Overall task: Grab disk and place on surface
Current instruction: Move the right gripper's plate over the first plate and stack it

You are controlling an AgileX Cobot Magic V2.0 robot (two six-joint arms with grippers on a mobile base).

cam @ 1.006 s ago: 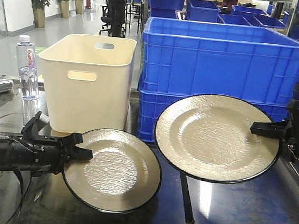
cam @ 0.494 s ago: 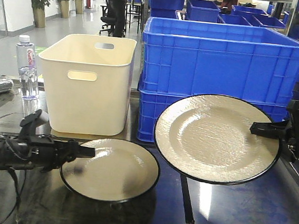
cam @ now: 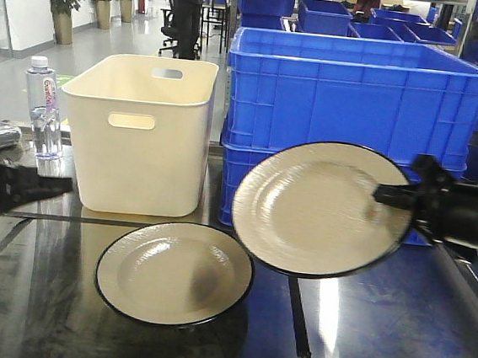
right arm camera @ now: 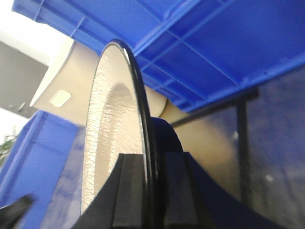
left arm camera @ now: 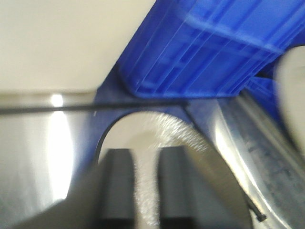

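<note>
One disk (cam: 175, 274), a cream plate with a black rim, lies flat on the shiny steel surface (cam: 394, 329) in front of the cream bin. My left gripper (cam: 62, 184) is well to its left, apart from it. In the blurred left wrist view its fingers (left arm camera: 118, 186) are nearly shut, and the flat disk (left arm camera: 157, 133) shows ahead through the gap. A second disk (cam: 321, 208) hangs tilted in the air above the surface, with my right gripper (cam: 386, 193) shut on its right rim. The right wrist view shows that disk (right arm camera: 112, 133) edge-on between the fingertips (right arm camera: 129, 191).
A cream plastic bin (cam: 138, 131) stands behind the flat disk. Stacked blue crates (cam: 348, 96) stand behind the held disk. A water bottle (cam: 42, 109) is at the far left. A black tape line (cam: 298, 316) runs along the surface.
My left gripper lowered its disk flat onto the surface, let go, and drew back to the left. My right gripper moved left with its disk and tilted it more upright.
</note>
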